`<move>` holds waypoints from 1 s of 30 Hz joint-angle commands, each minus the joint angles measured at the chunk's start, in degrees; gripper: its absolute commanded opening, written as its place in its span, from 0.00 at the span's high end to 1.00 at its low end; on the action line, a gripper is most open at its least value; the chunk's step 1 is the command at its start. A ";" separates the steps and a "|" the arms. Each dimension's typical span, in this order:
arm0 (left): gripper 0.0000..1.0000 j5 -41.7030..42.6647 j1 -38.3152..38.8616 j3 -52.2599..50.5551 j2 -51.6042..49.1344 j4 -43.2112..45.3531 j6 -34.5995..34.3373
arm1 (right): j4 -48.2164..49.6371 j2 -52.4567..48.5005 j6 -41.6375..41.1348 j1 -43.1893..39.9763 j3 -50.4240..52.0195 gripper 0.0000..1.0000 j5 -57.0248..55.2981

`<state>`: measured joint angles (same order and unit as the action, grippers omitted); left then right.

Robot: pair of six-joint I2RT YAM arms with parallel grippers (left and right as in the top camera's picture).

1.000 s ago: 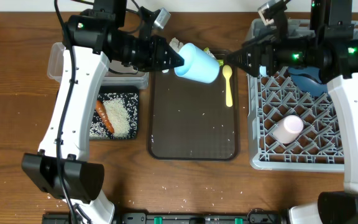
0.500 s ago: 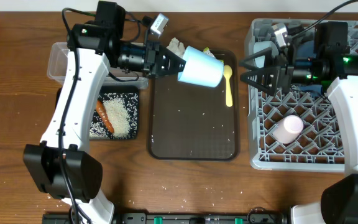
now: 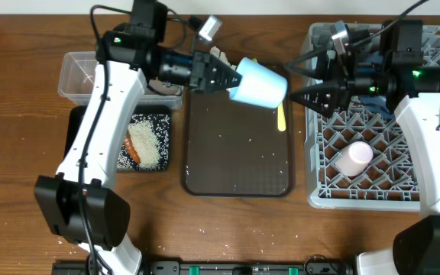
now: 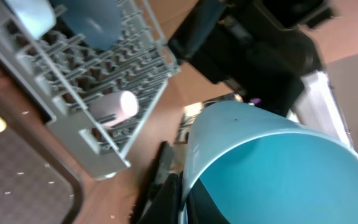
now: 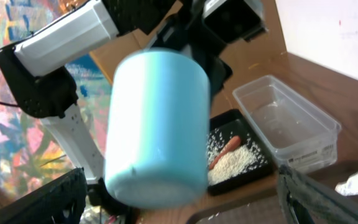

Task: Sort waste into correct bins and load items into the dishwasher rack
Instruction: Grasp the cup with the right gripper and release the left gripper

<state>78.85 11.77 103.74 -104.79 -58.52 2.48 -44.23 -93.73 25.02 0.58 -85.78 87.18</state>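
Cup (image 3: 258, 84) is clamped by L gripper (image 3: 221, 78) above tray (image 3: 235, 164). R gripper (image 3: 296, 81) is held wide open just beside it, at rack (image 3: 314, 156) edge.

Brown wood-grain table (image 3: 21, 198), plain white wall (image 5: 340, 31) behind, multicoloured painted surface (image 5: 5, 124) at one side, even light

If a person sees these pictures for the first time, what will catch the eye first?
The light-blue cup, held on its side in the air by the left gripper above the far end of the brown tray, draws the eye first. The open right gripper faces it from the dishwasher rack side. Left of that tray, white rice and a carrot lie in the black tray.
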 commanded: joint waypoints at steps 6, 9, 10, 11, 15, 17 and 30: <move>0.94 -7.80 0.94 -0.52 -0.22 6.08 -11.39 | 14.29 3.82 -23.82 0.83 -0.39 0.01 -19.37; 0.93 -7.76 0.50 -0.52 -0.22 6.08 -11.43 | 16.72 7.08 -28.04 0.68 -0.48 0.01 -27.78; 0.94 -7.76 0.37 -0.52 -0.22 6.08 -11.72 | 16.65 8.41 -29.57 0.48 -0.48 0.01 -32.02; 0.94 -7.76 0.15 -0.52 -0.22 6.10 -12.31 | 15.80 9.86 -30.88 0.07 -0.48 0.01 -37.05; 0.94 -6.78 -0.50 -0.52 -0.22 6.23 -14.01 | 8.33 14.71 -32.30 -1.03 -0.48 0.01 -56.81; 0.94 -3.80 -0.68 -0.52 -0.22 6.82 -13.99 | 4.46 16.09 -32.30 -0.87 -0.48 0.01 -60.08; 0.94 4.72 -0.68 -0.52 -0.22 11.76 -14.23 | 16.92 11.58 -37.03 0.76 2.16 0.06 -20.57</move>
<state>81.10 11.27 103.53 -104.79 -47.42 -10.98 -28.73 -81.08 -9.52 -0.16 -84.27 57.76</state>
